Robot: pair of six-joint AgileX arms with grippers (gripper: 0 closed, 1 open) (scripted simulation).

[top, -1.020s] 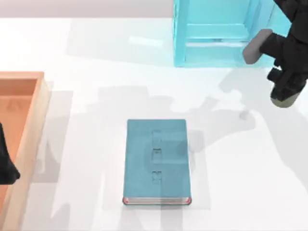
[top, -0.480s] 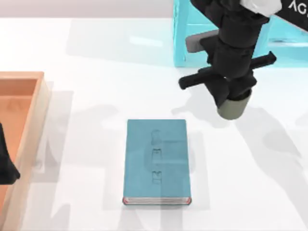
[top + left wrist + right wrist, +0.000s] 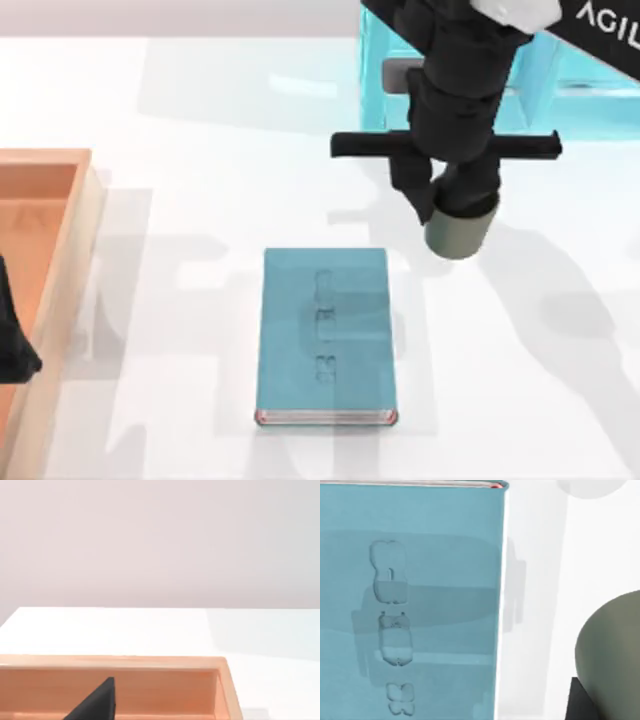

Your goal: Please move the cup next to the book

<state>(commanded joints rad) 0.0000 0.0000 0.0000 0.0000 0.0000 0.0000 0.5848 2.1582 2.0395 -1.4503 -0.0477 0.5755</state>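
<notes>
Top view. Our right gripper (image 3: 452,205) hangs above the table (image 3: 220,150), its fingers pinching the cup (image 3: 457,232), whose olive-grey base protrudes below them. The cup is carried, not set down; we judge it clear of the surface, since its shadow falls apart from it on the white top. The book (image 3: 325,335) lies flat near the table's middle, closed, its long axis running from the far side toward the near edge, with the reddish rim and pale page edges at the near end.

The relation that governs the coming move: the cup sits to the right of the book and beyond its far right corner, near but not yet alongside. To stand next to the book, we judge that the cup must travel toward the near edge, parallel to the book's long side, and then descend onto the bare strip of table at the book's right. That strip is open.

Right wrist view. The book's cover (image 3: 410,605) with its embossed marks is separated from the cup's rounded wall (image 3: 610,655) by a band of white table, confirming that the two are apart.

Our right arm is plainly the nearer and already holds the load. Our left gripper (image 3: 12,340) is parked at the table's left, over the wooden tray (image 3: 70,230); we cannot tell how its fingers stand. A turquoise shelf unit (image 3: 385,90) stands at the far side, behind the working arm.
</notes>
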